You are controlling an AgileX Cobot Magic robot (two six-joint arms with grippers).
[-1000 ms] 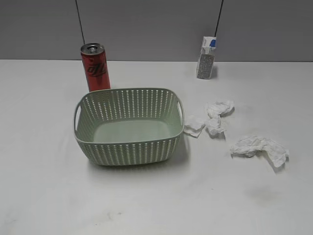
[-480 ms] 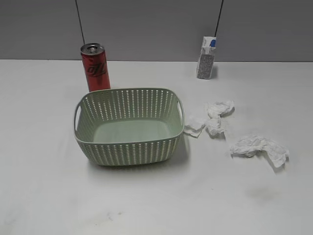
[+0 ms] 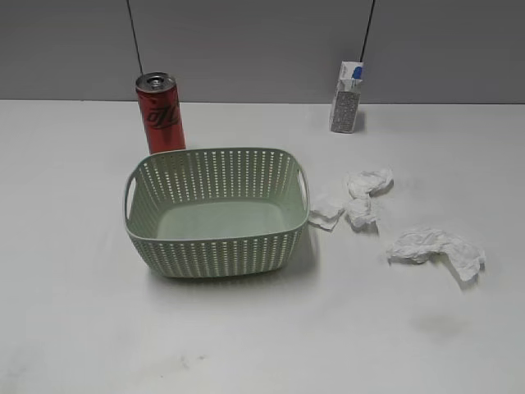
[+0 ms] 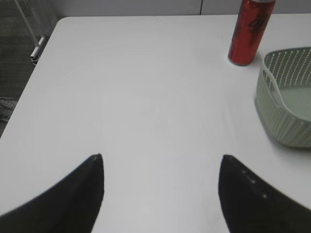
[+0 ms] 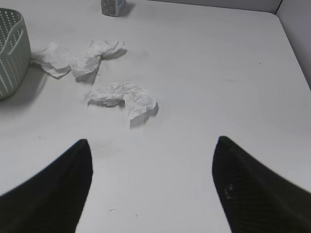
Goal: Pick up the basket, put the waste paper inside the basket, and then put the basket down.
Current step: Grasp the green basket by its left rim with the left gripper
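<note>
The sage-green basket (image 3: 215, 211) stands empty on the white table, left of centre. It also shows at the right edge of the left wrist view (image 4: 286, 97) and the left edge of the right wrist view (image 5: 10, 48). Several white waste paper wads lie right of it: a large one (image 3: 435, 248) (image 5: 124, 96) and smaller ones (image 3: 354, 201) (image 5: 77, 58). My left gripper (image 4: 160, 162) is open and empty over bare table left of the basket. My right gripper (image 5: 151, 145) is open and empty, near the large wad. Neither gripper shows in the exterior view.
A red drink can (image 3: 160, 112) (image 4: 250, 31) stands just behind the basket's left rear corner. A small white-and-blue carton (image 3: 346, 97) (image 5: 112, 7) stands at the back right. The table's left edge (image 4: 29, 82) and right edge (image 5: 291, 43) are near.
</note>
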